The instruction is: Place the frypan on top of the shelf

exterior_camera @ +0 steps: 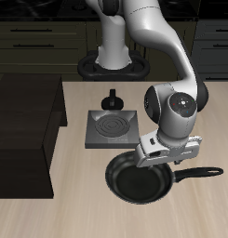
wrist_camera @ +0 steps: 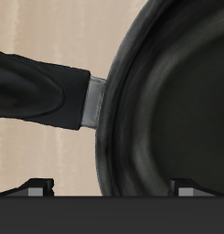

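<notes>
The frypan [exterior_camera: 139,179] is a round black shallow pan lying flat on the table near its front edge, its long black handle [exterior_camera: 199,173] pointing away from the shelf. In the wrist view the frypan [wrist_camera: 168,110] fills much of the frame, and its handle [wrist_camera: 36,87] meets the rim at a grey neck. My gripper [exterior_camera: 162,162] hovers just above that rim-and-handle junction, open, fingertips [wrist_camera: 36,187] wide apart with nothing between them. The shelf [exterior_camera: 27,130] is the big dark wooden unit at the table's side, with a flat top.
A square grey stove plate [exterior_camera: 113,125] with a spiral coil lies just behind the pan. The stove's small black control knob [exterior_camera: 114,98] stands behind that plate. Dark kitchen cabinets line the back.
</notes>
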Available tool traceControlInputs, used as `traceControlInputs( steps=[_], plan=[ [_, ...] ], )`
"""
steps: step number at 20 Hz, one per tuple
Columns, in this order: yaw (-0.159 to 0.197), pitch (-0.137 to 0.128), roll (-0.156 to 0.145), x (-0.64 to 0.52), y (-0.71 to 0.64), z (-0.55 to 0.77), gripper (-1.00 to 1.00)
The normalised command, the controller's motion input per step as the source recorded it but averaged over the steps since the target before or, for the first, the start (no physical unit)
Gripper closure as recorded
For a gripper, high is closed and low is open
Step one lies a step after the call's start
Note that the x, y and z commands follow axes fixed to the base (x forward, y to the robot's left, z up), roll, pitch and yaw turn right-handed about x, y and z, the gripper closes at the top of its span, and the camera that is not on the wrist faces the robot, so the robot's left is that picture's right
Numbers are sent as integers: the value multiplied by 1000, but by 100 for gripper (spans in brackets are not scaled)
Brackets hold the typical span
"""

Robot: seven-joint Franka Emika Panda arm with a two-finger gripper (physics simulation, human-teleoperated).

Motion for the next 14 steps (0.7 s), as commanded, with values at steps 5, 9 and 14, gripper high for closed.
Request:
traceControlInputs(
  steps=[5,9,14],
  plan=[
    [38,44,5,-16,-63,-275,-100],
    [55,115,-24,31,-189,-556,-100],
    [15,78,-24,-7,-297,-509,100]
  ],
)
